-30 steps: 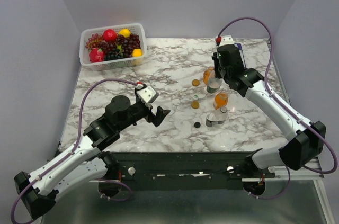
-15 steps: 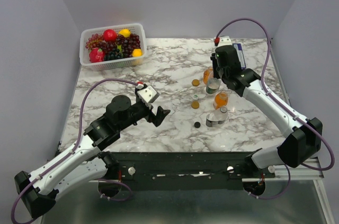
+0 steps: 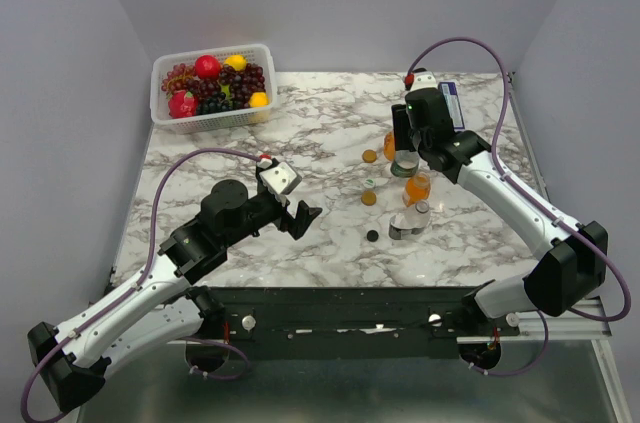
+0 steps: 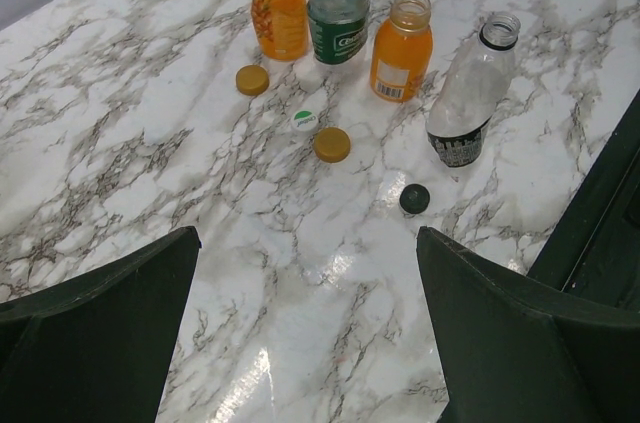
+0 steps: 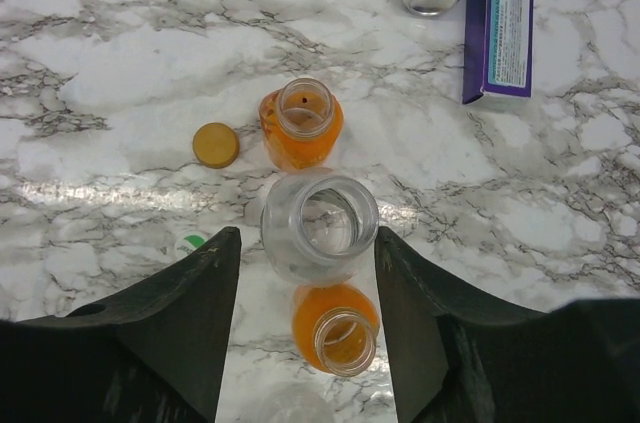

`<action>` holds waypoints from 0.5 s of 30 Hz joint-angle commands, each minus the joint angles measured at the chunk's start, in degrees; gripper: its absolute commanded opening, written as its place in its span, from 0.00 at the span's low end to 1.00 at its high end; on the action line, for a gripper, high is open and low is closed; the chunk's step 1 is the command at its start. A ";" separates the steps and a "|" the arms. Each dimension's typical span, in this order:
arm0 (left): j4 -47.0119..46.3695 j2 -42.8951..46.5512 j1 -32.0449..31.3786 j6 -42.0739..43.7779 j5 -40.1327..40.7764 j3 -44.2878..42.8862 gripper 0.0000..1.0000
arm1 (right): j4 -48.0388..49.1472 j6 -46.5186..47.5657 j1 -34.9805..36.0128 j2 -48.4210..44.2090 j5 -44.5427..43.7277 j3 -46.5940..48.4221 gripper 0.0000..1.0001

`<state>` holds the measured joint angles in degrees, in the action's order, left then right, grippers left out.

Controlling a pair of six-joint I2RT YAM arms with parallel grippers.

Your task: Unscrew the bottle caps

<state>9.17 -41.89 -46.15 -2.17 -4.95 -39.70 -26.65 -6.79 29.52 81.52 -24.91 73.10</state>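
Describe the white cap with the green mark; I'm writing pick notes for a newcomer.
On the marble table, find the four open bottles standing on the robot's right half. Loose caps lie just left of them in the top view; the white cap sits between the two orange caps, the only pale one, with the black cap nearer the arms.

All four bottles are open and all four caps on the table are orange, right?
Not quite. The left wrist view shows only two orange caps; the other two are a white-and-green cap and a black cap. All four bottles are open, and the caps do lie on the table.
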 commanded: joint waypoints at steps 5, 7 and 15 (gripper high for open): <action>-0.12 -0.04 -0.25 0.06 -0.76 -0.64 0.99 | -1.21 -0.07 -0.34 0.13 -3.04 0.20 0.68; -0.12 -0.04 -0.26 -0.02 -0.67 -0.64 0.99 | -1.29 0.02 -0.43 0.13 -3.31 0.29 0.70; -0.12 0.05 -0.26 0.06 -0.76 -0.73 0.99 | -1.56 -0.51 -0.60 -0.56 -3.31 0.03 0.73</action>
<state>9.19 -41.98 -46.15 -2.17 -4.95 -39.70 -26.70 -6.83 29.50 81.54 -26.59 73.10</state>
